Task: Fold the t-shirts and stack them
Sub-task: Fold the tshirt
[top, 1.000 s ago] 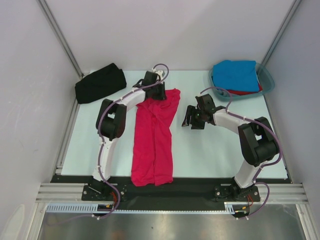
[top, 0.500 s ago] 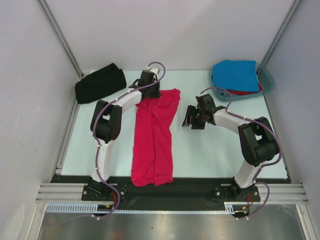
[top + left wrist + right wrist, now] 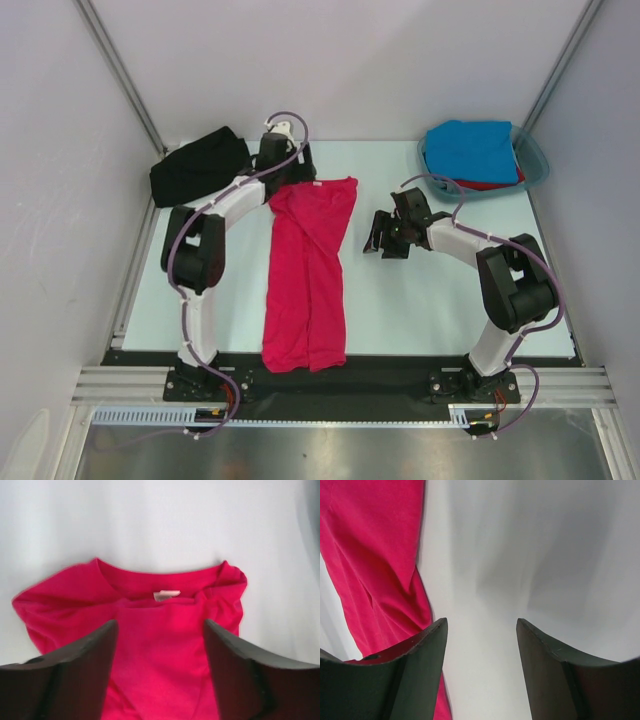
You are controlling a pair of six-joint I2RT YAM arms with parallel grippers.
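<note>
A pale blue-green table sits inside white walls, with 2 arms bolted at its near edge. A crimson-pink shirt lies left of the middle as 1 long narrow strip. Its sides are turned inward, so lengthwise creases run down it. The collar is at the far end. The near end hangs over the table's front edge onto the dark strip there.

In the left wrist view the far end is wider and rumpled. The neckline curves across it, a small white label shows just below the neckline, and the 2 corners are bunched.

The left gripper hovers over that collar end. Its jaws stand apart on either side of the cloth below and clasp nothing.

The right gripper sits just to the right of the shirt over bare table. Its jaws are also spread and empty, and the shirt's edge shows at the left of the right wrist view.

A black shirt lies folded in the far left corner. In the far right corner a teal tub holds a folded blue shirt. A red shirt peeks out beneath the blue one.
</note>
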